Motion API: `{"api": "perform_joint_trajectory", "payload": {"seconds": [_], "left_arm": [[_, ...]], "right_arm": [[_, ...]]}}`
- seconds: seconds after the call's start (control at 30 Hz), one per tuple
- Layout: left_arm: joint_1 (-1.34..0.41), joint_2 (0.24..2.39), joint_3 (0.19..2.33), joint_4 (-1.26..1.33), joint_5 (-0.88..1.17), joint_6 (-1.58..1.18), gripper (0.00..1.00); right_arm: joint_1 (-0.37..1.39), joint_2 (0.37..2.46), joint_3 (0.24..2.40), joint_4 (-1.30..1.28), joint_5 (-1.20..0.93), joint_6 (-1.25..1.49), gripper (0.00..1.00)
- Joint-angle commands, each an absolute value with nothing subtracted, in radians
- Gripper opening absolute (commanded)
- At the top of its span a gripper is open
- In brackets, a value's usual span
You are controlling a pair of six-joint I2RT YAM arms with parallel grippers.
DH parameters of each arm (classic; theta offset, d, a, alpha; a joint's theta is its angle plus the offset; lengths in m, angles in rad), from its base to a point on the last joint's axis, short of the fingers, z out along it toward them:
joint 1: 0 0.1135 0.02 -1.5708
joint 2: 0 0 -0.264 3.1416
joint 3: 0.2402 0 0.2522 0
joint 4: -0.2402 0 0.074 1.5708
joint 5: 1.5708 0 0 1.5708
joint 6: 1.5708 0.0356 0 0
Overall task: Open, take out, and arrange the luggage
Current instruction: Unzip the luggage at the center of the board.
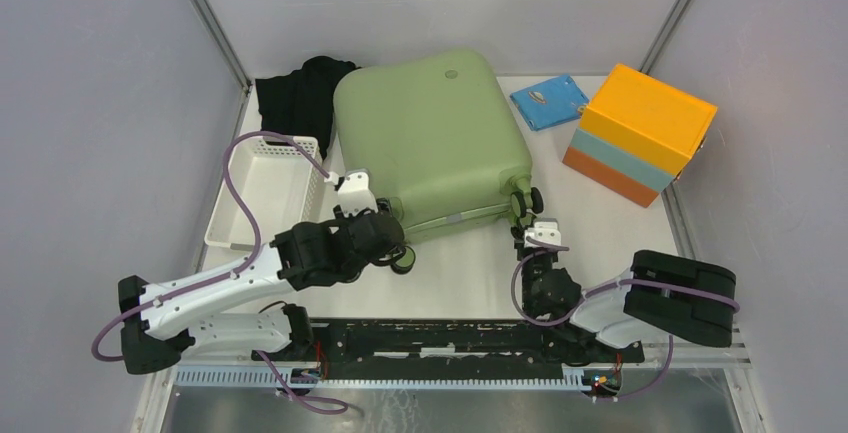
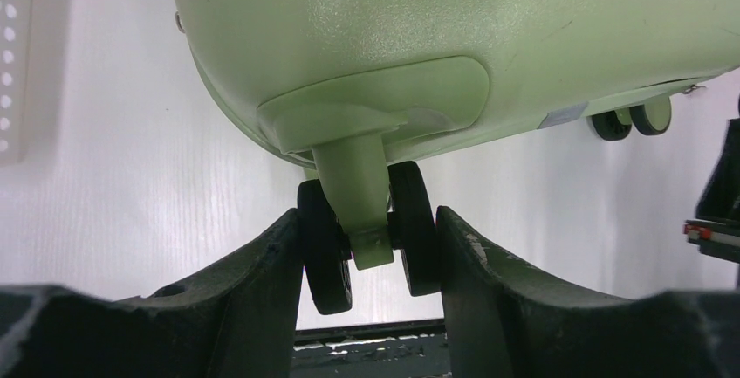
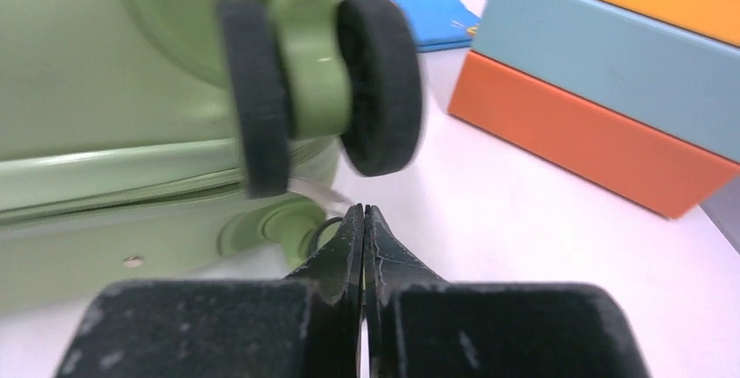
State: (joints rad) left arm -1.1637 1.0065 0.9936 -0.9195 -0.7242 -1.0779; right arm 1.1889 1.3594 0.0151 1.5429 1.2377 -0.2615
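Table edge (image 1: 455, 311): left end effector (image 2: 366, 221) tight on luggage (image 1: 430, 133) wheel (image 2: 325, 256), right end effector (image 3: 364, 212) closed

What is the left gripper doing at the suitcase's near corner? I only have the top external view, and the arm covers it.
Observer: The left wrist view shows the left gripper closed on a twin caster of the luggage, one finger against each black wheel's outer face.
Operator: And the right gripper?
Observer: Its wrist view shows the right gripper shut on the thin zipper pull, tips just short of the other caster.
Operator: Is the shell open there?
Observer: No, the seam looks closed in that view.
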Motion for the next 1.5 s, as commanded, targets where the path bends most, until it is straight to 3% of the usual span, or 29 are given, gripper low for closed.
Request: {"api": "perform_joint_trajectory", "payload": {"seconds": [0.0, 0.13, 0.23, 0.5, 0.63, 0.77, 0.87, 1.03, 1.23, 1.47], "left_arm": [[-1.136, 1.014, 1.019, -0.933, -0.862, -0.948, 0.18], [-1.116, 1.026, 1.021, -0.893, -0.845, -0.89, 0.2], [-1.098, 1.032, 1.027, -0.864, -0.808, -0.843, 0.27], [-1.091, 0.95, 1.079, -0.739, -0.544, -0.53, 0.75], [-1.091, 0.846, 1.088, -0.659, -0.432, -0.421, 0.88], [-1.087, 0.805, 1.116, -0.663, -0.501, -0.397, 0.98], [-1.063, 0.823, 1.13, -0.665, -0.55, -0.382, 1.0], [-0.881, 0.894, 1.16, -0.597, -0.4, -0.35, 1.0], [-0.559, 0.98, 1.152, -0.481, -0.119, -0.363, 1.0], [-0.237, 1.046, 1.097, -0.381, 0.109, -0.441, 1.0]], "right_arm": [[1.172, 1.322, -0.197, 1.652, 1.288, -0.227, 0.02], [1.171, 1.254, -0.197, 1.536, 1.236, -0.168, 0.06], [1.17, 1.169, -0.207, 1.437, 1.17, -0.147, 0.15], [1.171, 0.581, -0.203, 0.733, 0.805, -0.021, 0.55], [1.17, 0.32, -0.183, 0.482, 0.702, 0.037, 0.73], [1.17, 0.246, -0.143, 0.381, 0.643, 0.046, 0.78], [1.171, 0.301, -0.086, 0.377, 0.627, 0.043, 0.82], [1.171, 0.456, 0.104, 0.353, 0.772, 0.063, 0.97], [1.142, 0.531, 0.247, 0.345, 0.797, 0.008, 0.98], [0.988, 0.579, 0.38, 0.263, 0.649, -0.018, 0.98]]}}
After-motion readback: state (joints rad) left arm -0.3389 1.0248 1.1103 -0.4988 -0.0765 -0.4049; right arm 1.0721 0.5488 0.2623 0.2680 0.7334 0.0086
